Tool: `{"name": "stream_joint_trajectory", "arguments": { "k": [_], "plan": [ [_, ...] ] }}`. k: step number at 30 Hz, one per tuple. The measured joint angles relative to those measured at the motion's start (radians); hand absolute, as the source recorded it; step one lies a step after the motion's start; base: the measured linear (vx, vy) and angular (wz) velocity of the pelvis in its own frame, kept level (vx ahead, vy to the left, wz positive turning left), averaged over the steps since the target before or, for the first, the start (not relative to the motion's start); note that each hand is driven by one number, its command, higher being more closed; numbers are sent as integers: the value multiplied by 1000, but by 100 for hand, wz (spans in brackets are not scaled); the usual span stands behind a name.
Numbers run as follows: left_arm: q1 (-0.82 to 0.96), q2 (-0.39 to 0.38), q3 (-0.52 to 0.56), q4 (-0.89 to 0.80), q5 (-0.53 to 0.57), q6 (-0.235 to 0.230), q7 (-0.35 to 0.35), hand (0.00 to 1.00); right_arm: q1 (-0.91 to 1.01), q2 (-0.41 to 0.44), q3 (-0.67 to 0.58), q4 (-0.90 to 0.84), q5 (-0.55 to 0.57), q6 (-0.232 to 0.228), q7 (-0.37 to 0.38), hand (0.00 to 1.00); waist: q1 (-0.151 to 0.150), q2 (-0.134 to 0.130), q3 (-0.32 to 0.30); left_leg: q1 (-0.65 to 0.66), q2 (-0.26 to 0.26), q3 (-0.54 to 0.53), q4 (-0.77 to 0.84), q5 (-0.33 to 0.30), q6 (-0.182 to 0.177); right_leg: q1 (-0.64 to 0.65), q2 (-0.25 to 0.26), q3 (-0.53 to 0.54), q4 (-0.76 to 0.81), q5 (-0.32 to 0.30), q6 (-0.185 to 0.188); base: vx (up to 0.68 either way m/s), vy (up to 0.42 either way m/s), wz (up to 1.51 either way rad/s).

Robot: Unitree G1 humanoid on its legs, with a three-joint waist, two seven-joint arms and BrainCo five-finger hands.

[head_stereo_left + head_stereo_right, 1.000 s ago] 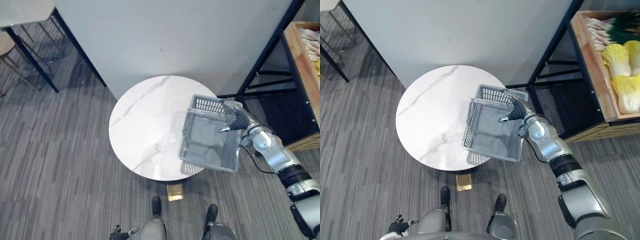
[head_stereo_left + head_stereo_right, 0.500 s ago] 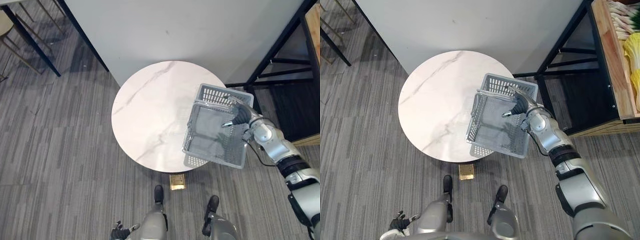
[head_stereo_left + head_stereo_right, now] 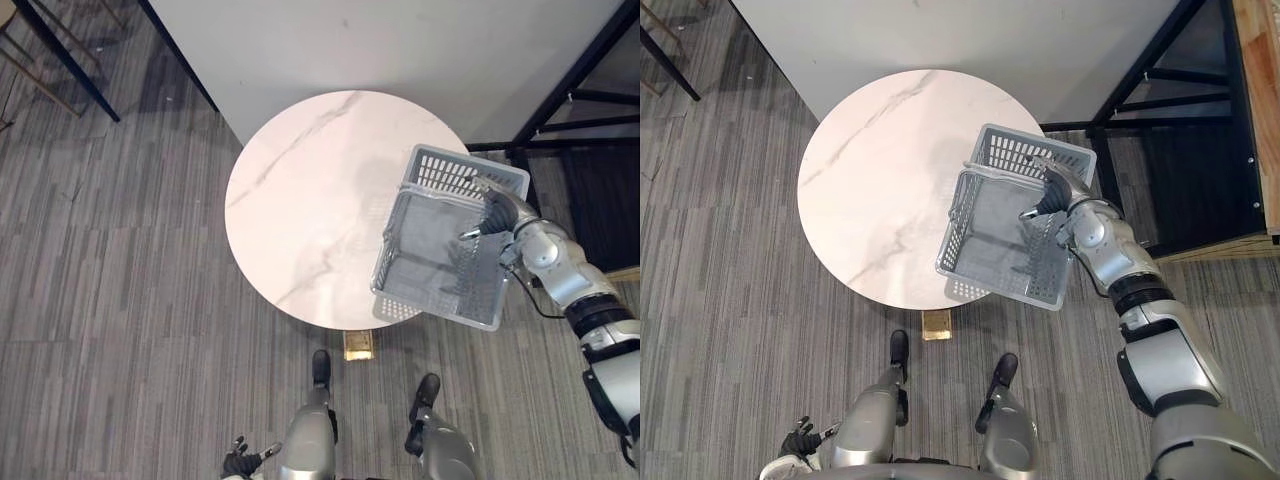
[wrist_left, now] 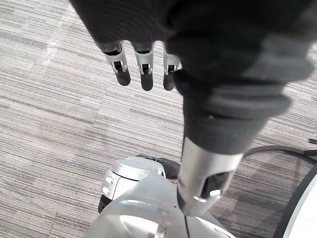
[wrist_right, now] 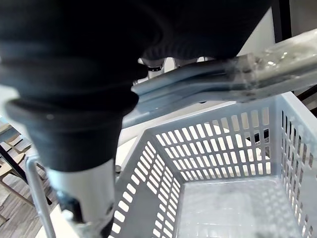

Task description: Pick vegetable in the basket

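Grey basket [image 3: 432,255] still hangs over the white table's [image 3: 310,200] 4 o'clock edge, its handles in the right hand's [image 3: 497,213] open fingers. A black frame [image 3: 560,92] stands close at 2 o'clock. The left hand [image 4: 143,63] dangles, fingers loose.

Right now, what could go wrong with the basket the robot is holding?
The grey basket hangs from the right hand alone, by its thin handles, so it could swing or slip. It also reaches past the edge of the round table; put down there, it might tip onto the floor. The left hand hangs open down low, too far to help catch it.
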Motion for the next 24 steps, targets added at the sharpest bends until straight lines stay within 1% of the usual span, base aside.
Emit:
{"name": "stream_joint_trajectory", "arguments": {
  "k": [4,10,11,17,18,21,24],
  "plan": [
    [0,0,0,-18,-2,-2,-5,0,-7,-17,-2,25,-2,-21,-4,0,2,0,6,0,-4,0,0,0,0,-1,-5,2,2,0,0,0,0,0],
    [0,0,-1,-19,-5,-1,-20,0,-3,-35,-3,25,-5,-37,-5,0,2,-2,9,-3,-5,3,0,0,0,-15,-8,10,16,0,-1,-6,3,-2],
    [0,0,-2,-19,-5,0,-21,0,0,-42,-3,25,-5,-37,-5,100,2,-2,10,-4,-5,3,2,0,0,-15,-8,10,17,-1,-1,0,0,0],
    [-1,2,-15,-24,-5,-2,-24,0,4,-59,-13,25,-7,-47,0,100,1,-4,12,-17,-2,7,12,-1,-1,-35,-8,24,31,-2,-2,-10,2,-4],
    [-2,4,-17,-26,-5,-2,-24,0,9,-59,-20,25,-7,-61,4,100,0,-5,13,-17,-2,7,13,-1,-1,-35,-7,25,32,-2,-2,0,0,0],
    [-11,4,-19,-26,-5,-1,-23,0,13,-59,-27,25,-8,-78,11,100,1,-7,14,-17,-1,7,14,-1,-1,-35,-7,25,32,-2,-2,0,0,0],
    [-13,5,-19,-26,-5,-1,-24,0,13,-59,-29,25,-11,-79,14,100,2,-9,15,-17,-1,7,14,-1,-1,-35,-7,26,32,-2,-2,0,0,0]
  ]
}}
